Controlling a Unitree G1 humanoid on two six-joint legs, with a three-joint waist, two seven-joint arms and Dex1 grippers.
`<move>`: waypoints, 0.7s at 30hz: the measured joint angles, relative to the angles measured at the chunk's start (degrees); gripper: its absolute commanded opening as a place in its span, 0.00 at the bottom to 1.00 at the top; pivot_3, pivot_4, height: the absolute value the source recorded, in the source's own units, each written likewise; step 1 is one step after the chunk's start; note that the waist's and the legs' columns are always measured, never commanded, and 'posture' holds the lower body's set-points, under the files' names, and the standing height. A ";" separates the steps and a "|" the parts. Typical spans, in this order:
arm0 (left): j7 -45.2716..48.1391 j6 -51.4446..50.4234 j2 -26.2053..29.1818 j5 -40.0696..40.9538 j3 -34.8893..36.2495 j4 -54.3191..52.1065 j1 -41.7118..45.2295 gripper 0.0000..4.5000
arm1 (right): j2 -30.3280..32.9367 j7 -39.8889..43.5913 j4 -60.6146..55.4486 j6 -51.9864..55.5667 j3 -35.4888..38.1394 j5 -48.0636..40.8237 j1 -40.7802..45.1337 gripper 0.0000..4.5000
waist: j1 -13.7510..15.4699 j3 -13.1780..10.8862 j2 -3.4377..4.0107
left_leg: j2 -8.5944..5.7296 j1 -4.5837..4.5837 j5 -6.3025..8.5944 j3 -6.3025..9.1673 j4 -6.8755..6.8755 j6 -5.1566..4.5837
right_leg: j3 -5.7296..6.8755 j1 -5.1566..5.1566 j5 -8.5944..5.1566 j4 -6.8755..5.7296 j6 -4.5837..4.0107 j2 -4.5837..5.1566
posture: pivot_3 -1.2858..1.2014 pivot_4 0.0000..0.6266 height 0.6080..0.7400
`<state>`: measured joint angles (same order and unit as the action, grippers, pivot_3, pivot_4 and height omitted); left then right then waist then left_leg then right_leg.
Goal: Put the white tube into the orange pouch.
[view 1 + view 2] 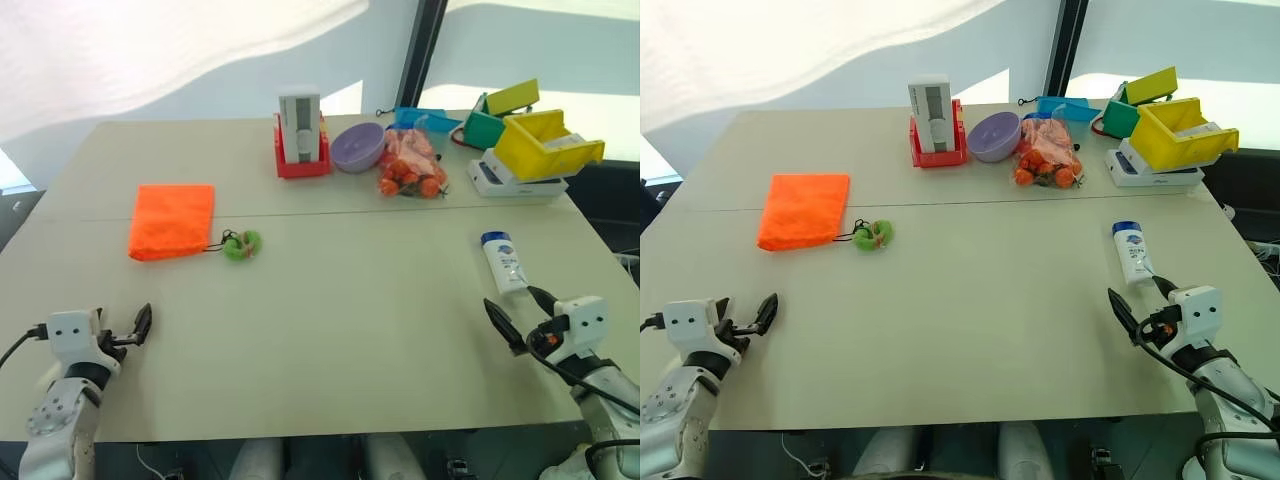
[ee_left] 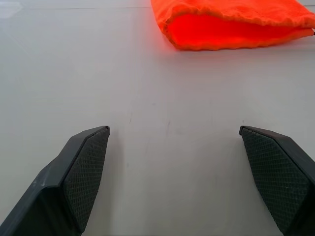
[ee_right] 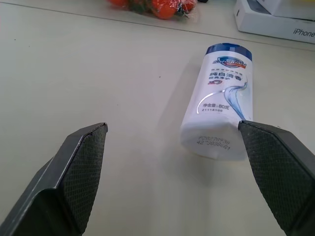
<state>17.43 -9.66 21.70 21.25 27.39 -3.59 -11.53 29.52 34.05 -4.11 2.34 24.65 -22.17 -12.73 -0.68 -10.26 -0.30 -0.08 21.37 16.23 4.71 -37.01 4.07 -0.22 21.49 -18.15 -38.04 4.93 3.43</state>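
The white tube [image 1: 503, 262] lies flat on the table's right side, blue cap pointing away from me. My right gripper [image 1: 520, 310] stands open just short of its near end; in the right wrist view the tube [image 3: 219, 98] lies ahead, toward one fingertip [image 3: 275, 162], with nothing between the fingers. The orange pouch [image 1: 172, 220] lies flat at the left, its black cord ending in a fuzzy green ball [image 1: 242, 244]. My left gripper [image 1: 132, 332] is open near the front left edge, well short of the pouch [image 2: 236, 22], whose mouth faces it.
Along the far edge stand a grey-white box in a red base [image 1: 300, 130], a purple bowl [image 1: 358, 146], a clear bag of orange-red items [image 1: 410, 165], yellow [image 1: 545, 145] and green [image 1: 485, 125] bins, and a flat white box [image 1: 515, 182].
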 measured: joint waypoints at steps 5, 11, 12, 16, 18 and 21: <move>-0.48 -0.14 -0.80 0.52 0.01 -0.26 0.15 1.00 | -0.01 -0.16 -0.32 0.34 -0.05 0.01 0.11 0.98 | 0.03 0.00 0.00 | -0.01 0.00 0.00 0.00 0.00 0.00 | 0.00 -0.01 0.00 0.00 0.00 0.00 | 0.52 0.24 1.00; -1.80 -0.17 -1.17 0.10 -0.01 -0.33 0.58 1.00 | 0.00 0.04 -0.96 0.71 -1.37 -0.04 0.79 0.98 | 0.01 0.00 0.00 | -0.02 0.00 0.00 0.00 -0.01 0.00 | 0.01 -0.01 0.00 0.00 0.00 -0.01 | 0.52 0.24 1.00; -2.28 -0.06 -1.27 -0.35 -0.03 -0.33 0.69 1.00 | 0.08 0.59 -1.72 1.06 -1.85 -0.10 0.71 0.98 | 0.00 0.00 0.00 | -0.02 0.00 0.00 0.01 -0.01 0.00 | 0.01 0.00 0.00 0.00 0.00 -0.01 | 0.52 0.24 1.00; -3.85 0.15 -2.03 -1.89 -1.01 -0.97 1.26 1.00 | 0.80 4.16 -6.50 3.46 -6.24 -0.73 0.18 0.98 | 0.03 0.00 0.00 | -0.02 0.00 0.00 0.02 -0.01 0.00 | 0.01 -0.01 0.01 0.00 0.02 -0.01 | 0.52 0.24 1.00; -4.09 0.39 -2.63 -2.38 -1.63 -1.16 1.69 1.00 | 0.87 5.36 -8.46 4.78 -7.94 -1.17 0.35 0.98 | 0.07 0.00 -0.01 | -0.03 0.00 0.00 0.02 -0.02 0.00 | 0.02 -0.02 0.01 0.00 0.02 0.00 | 0.52 0.24 1.00; -4.16 1.32 -3.64 -2.85 -2.10 -1.72 1.65 1.00 | 0.89 6.79 -11.12 6.34 -11.19 -1.31 1.14 0.98 | 0.08 -0.01 -0.02 | -0.04 0.01 0.00 0.03 -0.02 0.00 | 0.03 -0.02 0.01 0.00 0.02 0.00 | 0.52 0.24 1.00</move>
<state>13.27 -8.34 18.06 18.40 25.28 -5.31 -9.88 30.41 40.85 -15.24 8.68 13.46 -23.48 -11.59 -0.60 -10.27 -0.32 -0.12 21.38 16.23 4.73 -37.03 4.07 -0.20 21.47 -18.14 -38.04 4.95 3.42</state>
